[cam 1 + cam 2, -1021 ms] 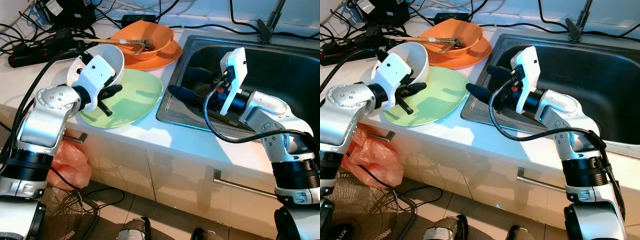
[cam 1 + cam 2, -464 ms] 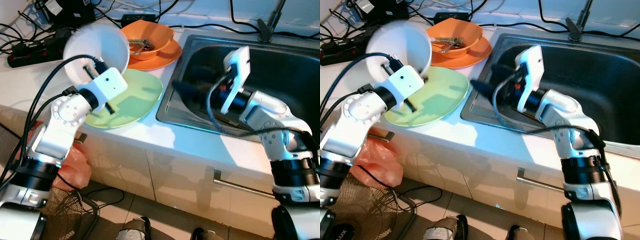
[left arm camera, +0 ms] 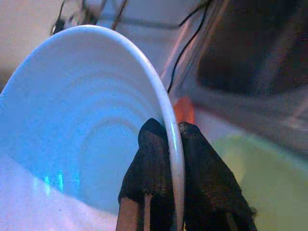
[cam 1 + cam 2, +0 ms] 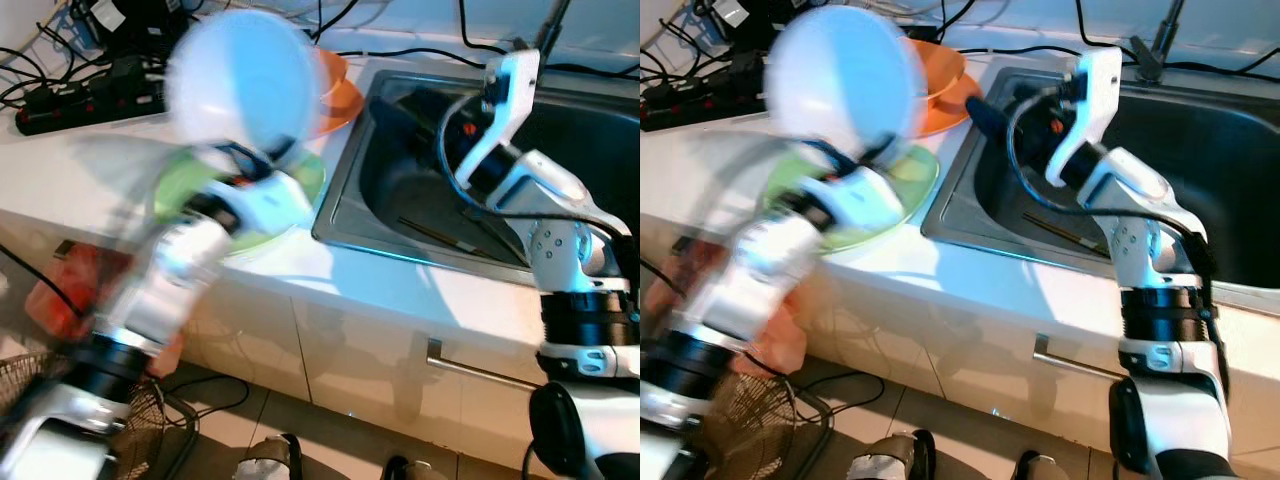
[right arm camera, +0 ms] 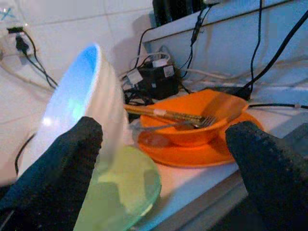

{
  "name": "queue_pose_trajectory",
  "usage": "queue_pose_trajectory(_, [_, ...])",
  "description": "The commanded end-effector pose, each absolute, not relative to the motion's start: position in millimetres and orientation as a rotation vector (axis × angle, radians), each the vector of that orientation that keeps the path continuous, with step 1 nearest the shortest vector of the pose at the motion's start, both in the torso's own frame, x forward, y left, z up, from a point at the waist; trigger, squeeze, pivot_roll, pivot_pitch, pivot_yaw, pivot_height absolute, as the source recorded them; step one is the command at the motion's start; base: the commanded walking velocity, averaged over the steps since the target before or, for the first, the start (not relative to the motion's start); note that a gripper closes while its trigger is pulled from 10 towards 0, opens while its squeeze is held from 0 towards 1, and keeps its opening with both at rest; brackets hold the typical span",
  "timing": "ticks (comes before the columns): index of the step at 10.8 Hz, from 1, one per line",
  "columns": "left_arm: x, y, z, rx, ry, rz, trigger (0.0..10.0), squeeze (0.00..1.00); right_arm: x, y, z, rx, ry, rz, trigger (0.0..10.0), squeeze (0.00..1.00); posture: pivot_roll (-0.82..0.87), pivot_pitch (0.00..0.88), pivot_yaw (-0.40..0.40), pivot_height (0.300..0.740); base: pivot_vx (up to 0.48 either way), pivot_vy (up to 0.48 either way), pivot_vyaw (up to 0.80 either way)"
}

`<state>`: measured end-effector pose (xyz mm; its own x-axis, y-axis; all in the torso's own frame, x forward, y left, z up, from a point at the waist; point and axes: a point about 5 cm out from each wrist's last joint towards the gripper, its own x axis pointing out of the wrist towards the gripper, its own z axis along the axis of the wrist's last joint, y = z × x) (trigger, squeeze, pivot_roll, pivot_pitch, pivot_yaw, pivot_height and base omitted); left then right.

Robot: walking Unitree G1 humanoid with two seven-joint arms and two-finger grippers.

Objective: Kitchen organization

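Observation:
A white bowl [image 4: 243, 85] hangs tilted and blurred above the light green plate [image 4: 917, 166] on the counter. My left gripper [image 3: 166, 129] is shut on the bowl's rim, one finger inside and one outside. Behind it an orange bowl [image 5: 192, 115] holding chopsticks and a fork rests on an orange plate [image 5: 190, 155]. My right gripper [image 4: 1006, 105] is open over the left end of the steel sink [image 4: 338, 218], its fingers [image 5: 62, 173] spread wide and pointed at the orange bowl.
A chopstick [image 4: 440, 235] lies on the sink floor. The faucet [image 4: 540, 40] stands behind the sink. A power strip [image 4: 70, 108] and tangled cables crowd the back left of the counter. Below are cabinet handles [image 4: 480, 368], an orange bag and a fan.
My left arm has lifted the white bowl off the green plate and swung it up and right. My right gripper has risen a little and moved towards the back of the sink.

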<state>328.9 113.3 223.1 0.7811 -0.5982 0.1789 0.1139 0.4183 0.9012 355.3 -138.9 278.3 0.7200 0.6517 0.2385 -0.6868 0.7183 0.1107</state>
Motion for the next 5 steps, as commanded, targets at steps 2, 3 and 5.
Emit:
queue_pose_trajectory(2, [330.1, 101.5, 214.3, 1.069, -0.552, -0.513, 0.0, 0.0, 357.1, -134.7, 290.9, 0.217, -0.191, 0.729, 10.0, 0.0, 0.14, 0.117, 0.083, 0.74, 0.0, 0.0, 0.0])
queue_pose_trajectory(3, [332.5, 94.4, 206.9, 1.098, -0.551, -0.537, 0.0, 0.0, 357.4, -131.2, 296.2, 0.212, -0.174, 0.721, 10.0, 0.0, 0.14, 0.119, 0.083, 0.74, 0.0, 0.0, 0.0])
queue_pose_trajectory(5, [334.5, 87.7, 201.7, 1.124, -0.559, -0.564, 0.0, 0.0, 357.7, -128.9, 298.2, 0.185, -0.156, 0.717, 10.0, 0.0, 0.13, 0.121, 0.086, 0.74, 0.0, 0.0, 0.0])
